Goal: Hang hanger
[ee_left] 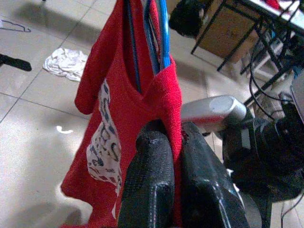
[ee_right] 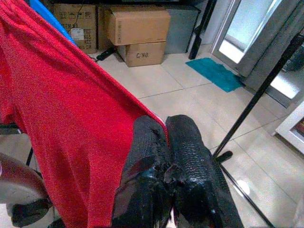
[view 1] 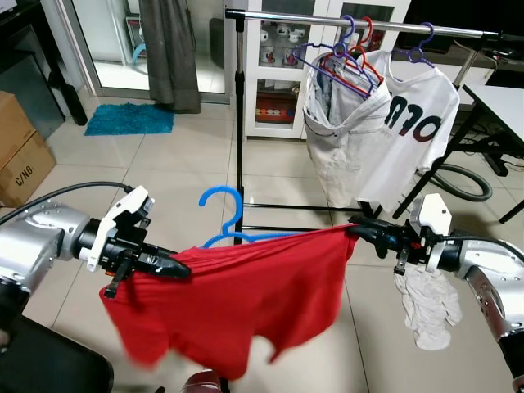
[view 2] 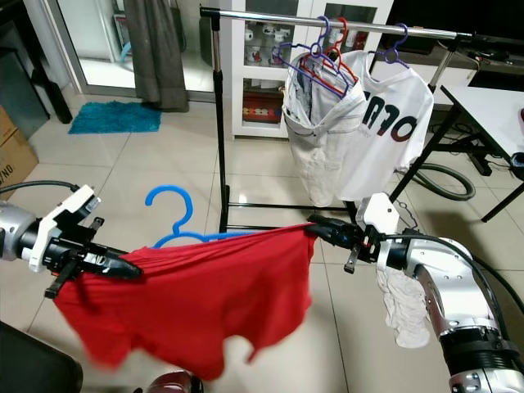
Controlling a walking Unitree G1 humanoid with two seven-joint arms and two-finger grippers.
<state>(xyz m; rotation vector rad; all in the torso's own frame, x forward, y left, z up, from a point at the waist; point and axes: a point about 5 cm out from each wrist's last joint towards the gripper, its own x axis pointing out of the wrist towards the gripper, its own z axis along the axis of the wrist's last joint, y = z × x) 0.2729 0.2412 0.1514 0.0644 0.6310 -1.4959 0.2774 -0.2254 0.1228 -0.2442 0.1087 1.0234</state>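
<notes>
You are pinching the red cotton T-shirt with both hands. Your left hand, at the lower left of the left eye view, is pressing its two black fingers together on one shoulder of the shirt. Your right hand, at the right of centre, is clamping the other shoulder the same way, with a fold of red cloth caught between its fingers.

Between the two hands the shirt is stretching out almost level, sagging toward the tiled floor. The blue plastic hanger is sitting inside the shirt, its long axis running from hand to hand along the top hem. Its hook is standing up just above the hem, much closer to your left hand than to your right.

The relation that matters: the silver metal rail of the black clothes rack is lying well above and beyond the hook, across the top of the frame, and roughly parallel to the hanger's long axis. Its bare stretch is on the upper left side of the rail, almost straight above the hook. The right part is carrying a white printed T-shirt, pale trousers and several coloured hangers. A crumpled white cloth is lying on the floor under your right hand.

I judge the hook will have to rise and go forward over that bare stretch, both hands lifting together.
</notes>
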